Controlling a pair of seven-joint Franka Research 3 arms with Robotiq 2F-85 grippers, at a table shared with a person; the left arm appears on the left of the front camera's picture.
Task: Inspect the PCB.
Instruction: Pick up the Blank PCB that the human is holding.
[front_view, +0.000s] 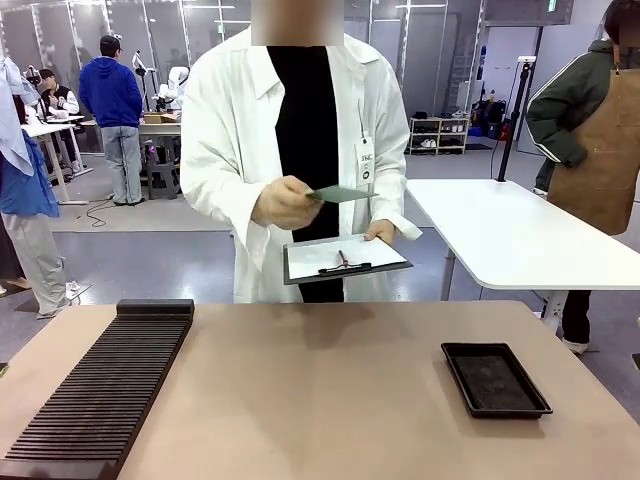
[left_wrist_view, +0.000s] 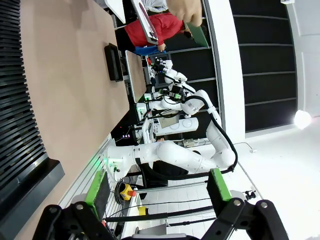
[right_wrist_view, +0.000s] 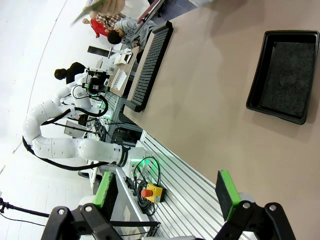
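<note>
Across the table, a person in a white coat holds the PCB (front_view: 342, 193), a thin green board, edge-on in one hand at chest height above a clipboard (front_view: 345, 258) held in the other hand. It also appears as a green sliver by the hand in the left wrist view (left_wrist_view: 198, 34) and in the right wrist view (right_wrist_view: 88, 12). My left gripper (left_wrist_view: 157, 192) is open, its green pads wide apart with nothing between them, well back from the table. My right gripper (right_wrist_view: 165, 192) is also open and holds nothing, back near the table's near edge.
A long black slotted rack (front_view: 100, 390) lies on the table's left side. A shallow black tray (front_view: 495, 378) sits at the right. A white table (front_view: 520, 235) and other people stand beyond. My right arm (left_wrist_view: 170, 155) is visible from the left wrist.
</note>
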